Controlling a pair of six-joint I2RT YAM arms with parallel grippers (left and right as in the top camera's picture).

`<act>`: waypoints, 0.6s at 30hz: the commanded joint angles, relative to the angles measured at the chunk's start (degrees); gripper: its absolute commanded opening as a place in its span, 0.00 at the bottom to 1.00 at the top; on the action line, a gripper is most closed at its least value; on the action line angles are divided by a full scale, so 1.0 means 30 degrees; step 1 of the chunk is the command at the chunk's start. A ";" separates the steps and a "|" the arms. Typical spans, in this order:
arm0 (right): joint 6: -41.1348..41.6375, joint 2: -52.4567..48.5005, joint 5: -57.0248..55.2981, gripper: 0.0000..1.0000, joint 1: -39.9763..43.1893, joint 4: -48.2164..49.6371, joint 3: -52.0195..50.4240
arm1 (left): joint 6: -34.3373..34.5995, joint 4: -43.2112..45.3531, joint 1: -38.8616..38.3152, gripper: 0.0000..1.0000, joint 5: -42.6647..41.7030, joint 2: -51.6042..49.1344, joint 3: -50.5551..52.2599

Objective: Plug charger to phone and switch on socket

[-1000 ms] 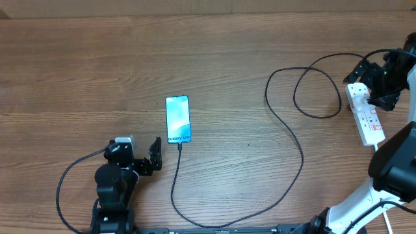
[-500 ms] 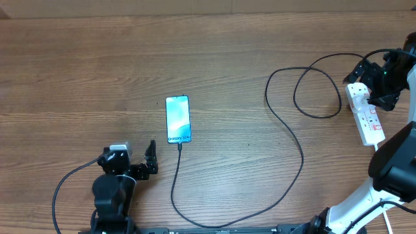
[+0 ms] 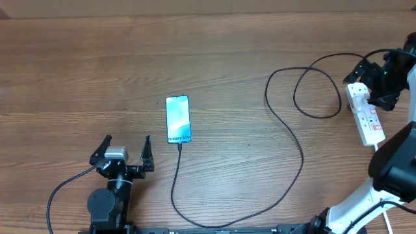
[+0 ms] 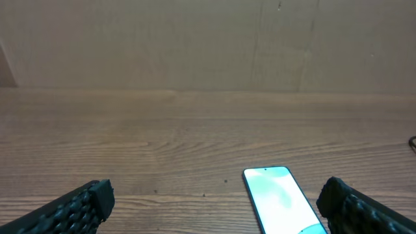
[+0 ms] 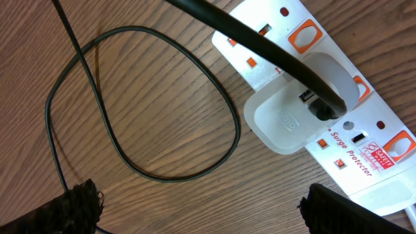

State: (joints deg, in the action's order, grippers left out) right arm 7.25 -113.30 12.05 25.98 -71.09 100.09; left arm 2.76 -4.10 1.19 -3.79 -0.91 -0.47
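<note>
The phone (image 3: 178, 119) lies flat with its light-blue screen lit; in the left wrist view the phone (image 4: 281, 198) shows at lower right. The black charger cable (image 3: 302, 156) meets the phone's near short edge, curves along the front of the table and loops up to the white socket strip (image 3: 370, 123). My left gripper (image 3: 127, 140) stands open, left of and nearer than the phone, holding nothing. My right gripper (image 3: 372, 84) hovers open over the strip's far end. Below it, the cable loop (image 5: 162, 172) lies beside the socket (image 5: 370, 104), where a white plug (image 5: 292, 114) sits among red switches (image 5: 304, 36).
The wooden table (image 3: 78, 71) carries only these things. My right arm's white base (image 3: 364, 201) rises at the front right, close to the cable's low curve. A thin black lead (image 3: 62, 188) trails from the left arm near the front edge.
My left gripper has drawn back to the left, away from the phone's near corner, and turned so both fingers point toward the far side. The right gripper, cable and phone have not moved.
</note>
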 commanded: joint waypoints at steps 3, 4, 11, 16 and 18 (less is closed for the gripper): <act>-0.0153 0.0401 0.0080 1.00 -0.0051 0.0117 0.0372 | -0.0452 -0.0066 -0.0036 1.00 0.0270 0.0219 0.0066; -0.0153 0.0401 0.0080 1.00 -0.0051 0.0117 0.0372 | -0.0452 -0.0066 -0.0036 1.00 0.0270 0.0219 0.0066; -0.0153 0.0401 0.0080 1.00 -0.0051 0.0117 0.0372 | -0.0452 -0.0066 -0.0036 1.00 0.0270 0.0219 0.0066; -0.0153 0.0401 0.0080 1.00 -0.0051 0.0117 0.0372 | -0.0452 -0.0066 -0.0036 1.00 0.0270 0.0219 0.0066; -0.0153 0.0401 0.0080 1.00 -0.0051 0.0117 0.0372 | -0.0452 -0.0066 -0.0036 1.00 0.0270 0.0219 0.0066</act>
State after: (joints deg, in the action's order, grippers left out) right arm 7.25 -113.30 12.03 25.98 -71.07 100.09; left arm 2.74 -4.10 1.19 -3.79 -0.91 -0.47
